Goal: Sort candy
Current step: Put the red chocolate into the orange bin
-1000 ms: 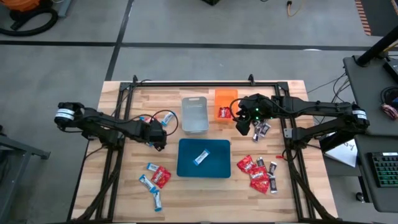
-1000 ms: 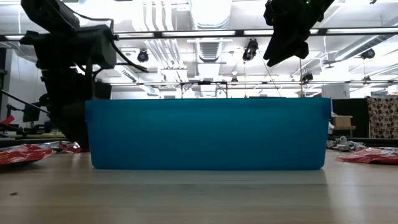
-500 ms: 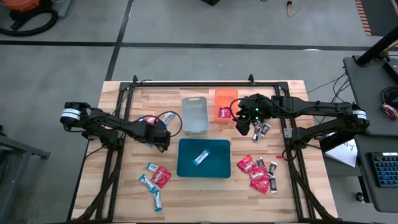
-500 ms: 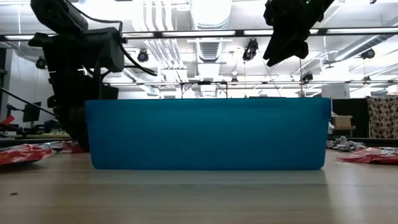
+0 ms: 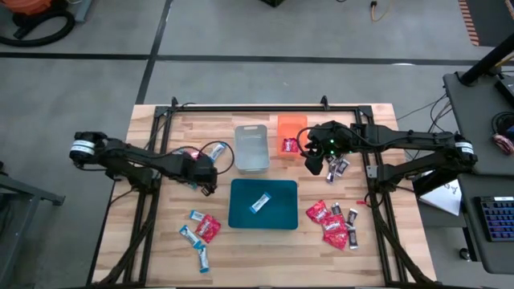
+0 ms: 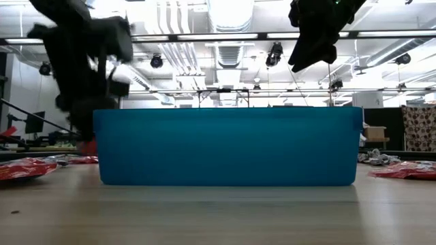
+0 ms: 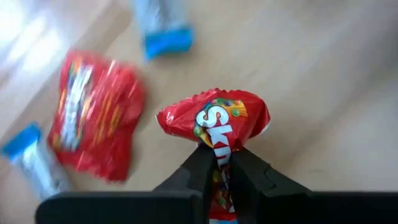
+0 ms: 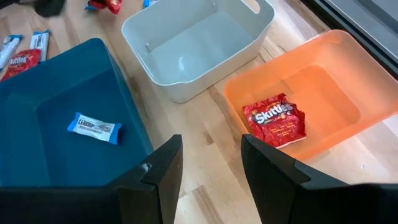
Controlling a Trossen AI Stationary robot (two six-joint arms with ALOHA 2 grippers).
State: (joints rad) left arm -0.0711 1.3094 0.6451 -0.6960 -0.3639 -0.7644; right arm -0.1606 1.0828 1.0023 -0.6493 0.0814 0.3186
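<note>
My left gripper (image 5: pixel 204 175) (image 7: pixel 222 163) is at the table's left, shut on a shiny red candy packet (image 7: pixel 214 118). Below it on the wood lie another red packet (image 7: pixel 93 124) and blue-and-white bars (image 7: pixel 165 31). My right gripper (image 5: pixel 313 158) (image 8: pixel 211 168) hangs open and empty, just to the right of the orange tray (image 8: pixel 348 68). The orange tray holds one red packet (image 8: pixel 273 121). The blue tray holds one blue-and-white bar (image 8: pixel 93 127). The grey tray (image 5: pixel 251 148) has nothing in it. My left gripper pinches the red packet between its two fingers (image 7: pixel 199 165), which come from above and point down. They grip a bunched middle strip of the wrapper (image 7: pixel 219 146), and the crumpled packet spreads out past the fingertips. Whether it is clear of the wood I cannot tell.
More candy lies at the near left (image 5: pixel 201 230) and near right (image 5: pixel 333 221) of the table. Dark mini bars (image 5: pixel 337 166) lie beside my right gripper. The three trays stand together in the table's middle.
My left gripper has shut on the red packet and taken hold of it. In the low view, that arm has then swung up. My right arm has kept still.
</note>
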